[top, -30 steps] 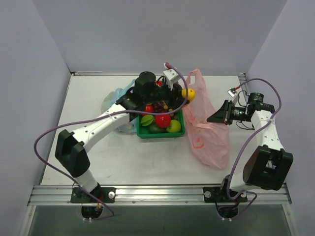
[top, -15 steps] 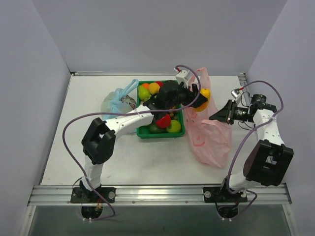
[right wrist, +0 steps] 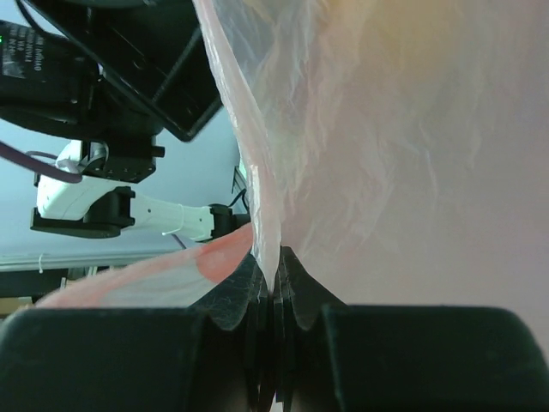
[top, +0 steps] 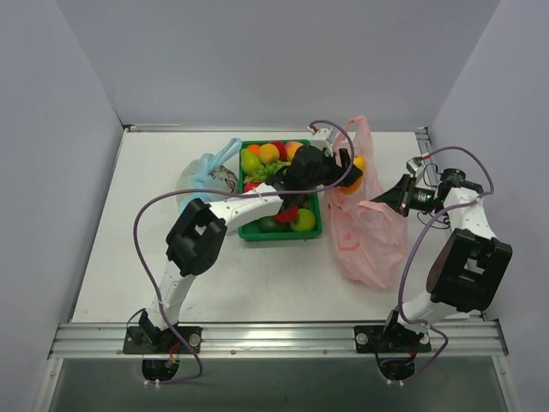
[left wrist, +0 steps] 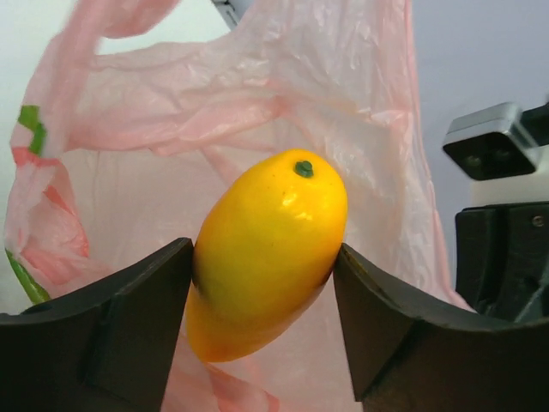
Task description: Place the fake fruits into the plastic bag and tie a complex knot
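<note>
Step in hand: loading, one fruit in transit. The mango (left wrist: 274,215) is clamped across its middle by the left claw (left wrist: 262,283), stem end up, and is held in the air at the mouth of the plastic bag (top: 369,240), just off the pink film behind it. A fold of the bag's edge is pinched flat in the right claw (right wrist: 273,287), which is shut tight on the film and lifts that side so the mouth stands open.

Most of the fruits (top: 273,156) are seen in the green tray (top: 279,236), so loading is judged to be at an early stage and the tying far off.

Next move, as judged: the mango should be lowered through the opening and released only once it is well inside the film. The right-hand pinch should be maintained so the mouth is not lost.

Surface: a pale, matte tabletop (top: 129,249), with a light-blue bag (top: 202,176) left of the tray. The room is closed in by plain lavender-grey walls (top: 257,60) on three sides.
</note>
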You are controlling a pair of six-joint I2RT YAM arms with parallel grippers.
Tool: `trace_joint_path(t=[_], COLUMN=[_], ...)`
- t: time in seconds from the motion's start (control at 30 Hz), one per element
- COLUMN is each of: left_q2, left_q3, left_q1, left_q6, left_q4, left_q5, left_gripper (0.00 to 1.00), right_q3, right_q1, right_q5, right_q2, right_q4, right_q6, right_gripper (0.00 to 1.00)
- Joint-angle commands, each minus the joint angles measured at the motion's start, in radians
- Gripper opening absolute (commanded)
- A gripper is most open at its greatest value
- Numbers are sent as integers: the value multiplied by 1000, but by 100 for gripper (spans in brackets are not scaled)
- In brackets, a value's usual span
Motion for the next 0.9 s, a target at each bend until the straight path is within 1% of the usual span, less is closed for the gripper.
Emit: trace_joint_path(t=[0.0, 0.07, 0.13, 0.17, 0.27, 0.3, 0.33, 0.37, 0.43, 0.47, 0.5, 0.53, 0.57, 0.6, 0.67, 0.7, 0.77, 0.8, 0.87], left_q2=[-13, -36, -82, -100, -171, -209, -227, -264, -303, -318, -338, -344, -350, -347, -353, -362, -375, -376, -363], left_q3=[5, -18, -37, -50, -77, -103, -113, -129, -185, -196, -196, -190, -186, -177, -227, -251, -338, -356, -386], left_q1=[-2, 4, 19, 27, 68, 78, 102, 111, 130, 144, 145, 145, 141, 138, 134, 133, 122, 110, 98], left_q6=[16, 53, 115, 137, 224, 281, 316, 405, 503, 564, 738, 839, 937, 1176, 1316, 1469, 1556, 1614, 1636], left_q4=[49, 56, 57, 59, 82, 92, 102, 103, 103, 67, 12, -48, -190, -292, -375, -391, -350, -333, -270], left_q5=[47, 128, 184, 249, 365, 447, 501, 544, 644, 684, 725, 770, 806, 830, 839, 845, 836, 833, 815], left_gripper=[82, 97, 97, 97, 98, 98, 97, 97, 97, 97, 98, 97, 97, 97, 97, 98, 98, 97, 97], right_q3=[0, 3, 8, 13, 26, 42, 48, 54, 74, 78, 85, 98, 105, 112, 128, 134, 144, 148, 158], right_q1=[-8, -14, -20, -23, -28, -28, -28, -28, -28, -28, -28, -28, -28, -28, -28, -28, -28, -28, -28], right_q5=[-50, -41, -17, -11, -4, 0, 3, 12, 22, 29, 31, 32, 39, 40, 42, 42, 43, 46, 52], right_q2=[9, 11, 2, 3, 12, 14, 20, 23, 35, 40, 46, 61, 67, 77, 94, 101, 114, 115, 120], right_q4=[-38, -47, -59, -64, -96, -113, -143, -156, -193, -207, -220, -255, -274, -292, -337, -351, -383, -401, -423], right_q6=[-30, -39, -62, -70, -111, -129, -169, -183, -218, -249, -266, -283, -329, -346, -389, -403, -419, -441, -461], right_gripper=[0, 0, 0, 0, 0, 0, 0, 0, 0, 0, 0, 0, 0, 0, 0, 0, 0, 0, 0])
